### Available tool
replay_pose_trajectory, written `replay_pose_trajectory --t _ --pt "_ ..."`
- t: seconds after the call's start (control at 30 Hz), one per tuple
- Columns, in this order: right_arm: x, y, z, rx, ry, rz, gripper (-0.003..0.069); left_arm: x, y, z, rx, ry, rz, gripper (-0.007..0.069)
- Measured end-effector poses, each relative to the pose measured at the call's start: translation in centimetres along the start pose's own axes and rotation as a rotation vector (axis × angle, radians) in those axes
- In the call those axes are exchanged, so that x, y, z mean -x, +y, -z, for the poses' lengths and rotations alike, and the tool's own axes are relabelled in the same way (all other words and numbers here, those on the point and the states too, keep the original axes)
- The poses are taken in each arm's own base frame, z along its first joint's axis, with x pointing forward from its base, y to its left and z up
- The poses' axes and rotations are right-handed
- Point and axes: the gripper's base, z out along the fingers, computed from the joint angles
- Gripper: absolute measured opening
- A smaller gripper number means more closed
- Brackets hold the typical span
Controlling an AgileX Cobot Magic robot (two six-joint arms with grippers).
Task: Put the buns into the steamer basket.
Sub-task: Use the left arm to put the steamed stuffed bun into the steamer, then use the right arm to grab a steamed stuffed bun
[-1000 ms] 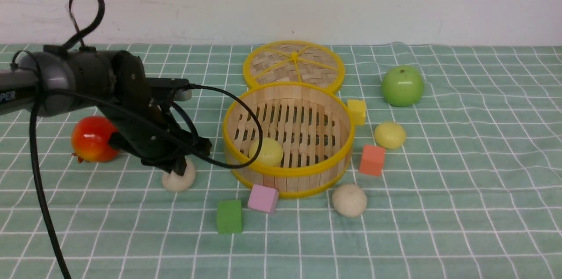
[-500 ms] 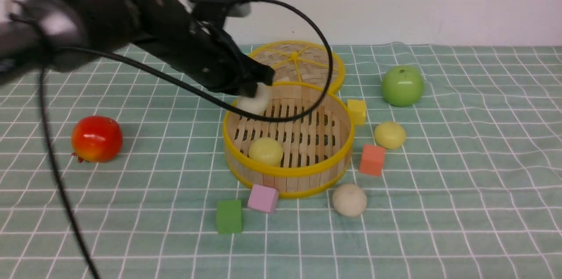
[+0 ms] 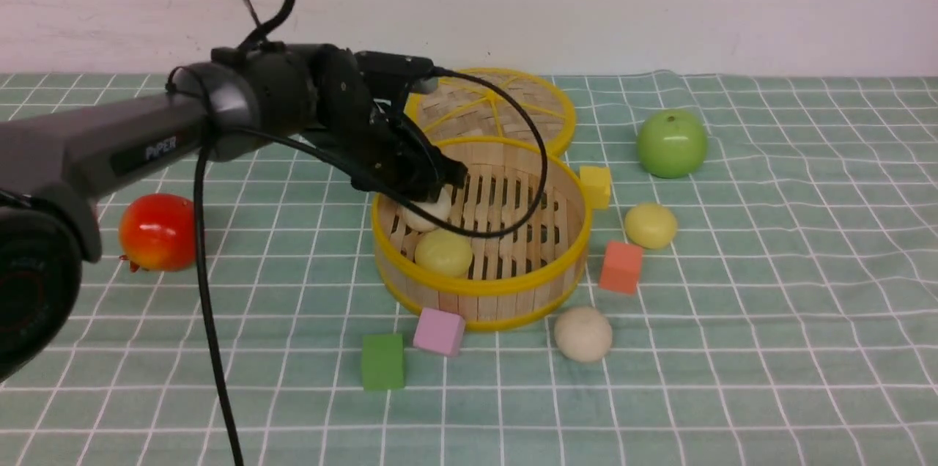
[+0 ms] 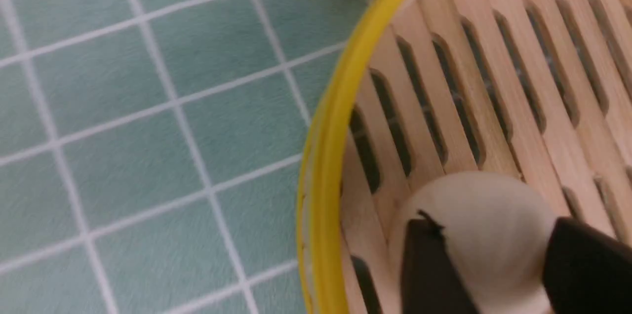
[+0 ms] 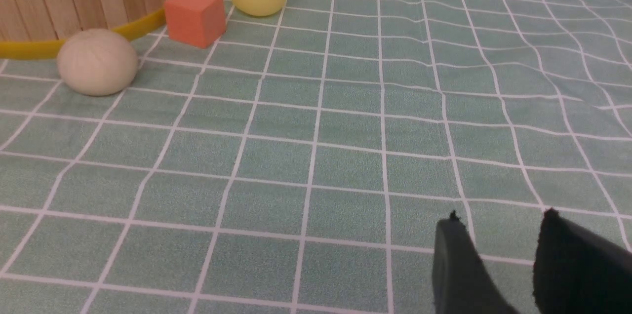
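beige bun [image 3: 428,209] now inside steamer basket [image 3: 480,289]

Four buns [image 3: 444,252] [image 3: 427,208] [image 3: 651,226] [image 3: 582,334], one steamer basket [image 3: 480,286], one lid [image 3: 506,111], four cubes [image 3: 595,186] [image 3: 621,267] [image 3: 439,331] [image 3: 382,361], one green apple [image 3: 671,143], one red fruit [image 3: 160,231]

Grey-and-black left arm [image 3: 110,147] with pale "PIPER" lettering, looping black cable [image 3: 544,158], dark wedge-shaped fingers [image 4: 427,269].
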Motion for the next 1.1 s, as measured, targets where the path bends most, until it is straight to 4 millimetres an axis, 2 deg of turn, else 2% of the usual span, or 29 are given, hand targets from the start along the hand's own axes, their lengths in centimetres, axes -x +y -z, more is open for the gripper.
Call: replay_pose_trajectory --t 0.03,0.07,0.13,0.17,0.2,0.23,0.27,0.33,0.37,0.4,0.43,0.53,0.57,0.63,0.67,0.7,0.73,0.77,0.8,0.83,0.87,0.93,0.97,1.0,1.03,1.07,1.1 --pt "0.0 0.0 0.0 0.0 0.0 0.0 0.024 0.1 0.0 0.1 0.0 0.0 0.003 0.0359" --pt "0.0 0.0 0.0 0.0 0.0 0.0 0.024 0.5 -0.2 1.4 -0.001 -0.001 0.014 0.0383" --pt "0.0 0.0 0.0 0.0 0.0 0.0 0.024 1.5 -0.7 4.9 -0.01 -0.018 0.015 0.0387" --pt "0.0 0.0 0.0 0.0 0.0 0.0 0.024 1.7 -0.8 6.0 -0.015 -0.017 0.015 0.0376" --pt "0.0 0.0 0.0 0.0 0.0 0.0 0.024 2.2 -1.1 8.4 -0.023 -0.031 0.013 0.035" --pt "0.0 0.0 0.0 0.0 0.0 0.0 0.024 2.2 -1.1 8.4 -0.023 -0.031 0.013 0.035" --pt "0.0 0.0 0.0 0.0 0.0 0.0 0.024 2.8 -1.7 12.3 -0.036 -0.059 0.006 0.0259" --pt "0.0 0.0 0.0 0.0 0.0 0.0 0.024 2.9 -2.2 16.7 -0.06 -0.108 0.011 0.0134" --pt "0.0 0.0 0.0 0.0 0.0 0.0 0.024 3.0 -2.3 17.2 -0.061 -0.119 0.01 0.0134" --pt "0.0 0.0 0.0 0.0 0.0 0.0 0.024 2.3 -2.7 20.2 -0.086 -0.164 0.017 0.0033" --pt "0.0 0.0 0.0 0.0 0.0 0.0 0.024 1.6 -2.9 21.9 -0.104 -0.19 0.02 -0.0005" --pt "0.0 0.0 0.0 0.0 0.0 0.0 0.024 -1.2 -3.3 25.3 -0.155 -0.251 0.026 -0.0014" --pt "0.0 0.0 0.0 0.0 0.0 0.0 0.024 -2.8 -3.5 26.5 -0.181 -0.28 0.032 -0.0014" --pt "0.0 0.0 0.0 0.0 0.0 0.0 0.024 -6.0 -3.4 27.7 -0.203 -0.306 0.03 -0.0014" --pt "0.0 0.0 0.0 0.0 0.0 0.0 0.024 -6.0 -3.5 28.2 -0.207 -0.326 0.026 -0.0014" --pt "0.0 0.0 0.0 0.0 0.0 0.0 0.024 -9.5 -3.2 28.9 -0.213 -0.363 0.023 -0.0014" --pt "0.0 0.0 0.0 0.0 0.0 0.0 0.024 -11.4 -3.1 29.3 -0.212 -0.396 0.024 -0.0014" --pt "0.0 0.0 0.0 0.0 0.0 0.0 0.024 -11.4 -3.1 29.8 -0.213 -0.418 0.022 -0.0014" --pt "0.0 0.0 0.0 0.0 0.0 0.0 0.024 -14.3 -2.7 30.2 -0.207 -0.471 0.031 -0.0014" --pt "0.0 0.0 0.0 0.0 0.0 0.0 0.024 -16.1 -2.5 30.4 -0.205 -0.507 0.046 -0.0014" --pt "0.0 0.0 0.0 0.0 0.0 0.0 0.024 -16.8 -2.4 30.1 -0.205 -0.5 0.056 -0.0014" --pt "0.0 0.0 0.0 0.003 0.0 0.001 0.024 -21.0 -1.6 30.6 -0.195 -0.623 0.109 -0.0014" --pt "0.0 0.0 0.0 0.003 0.0 0.001 0.024 -21.4 -1.5 30.9 -0.196 -0.648 0.109 -0.0014" --pt "0.0 0.0 0.0 0.003 0.0 0.001 0.024 -23.6 -0.9 31.1 -0.177 -0.741 0.137 -0.0014" --pt "0.0 0.0 0.0 0.003 0.0 0.001 0.024 -23.7 -0.9 31.4 -0.176 -0.76 0.135 -0.0014" --pt "0.0 0.0 0.0 0.003 0.0 0.001 0.024 -25.4 -0.5 31.7 -0.161 -0.842 0.135 -0.0014" --pt "0.0 0.0 0.0 0.003 0.0 0.001 0.024 -26.2 -0.3 32.0 -0.153 -0.885 0.128 -0.0014"
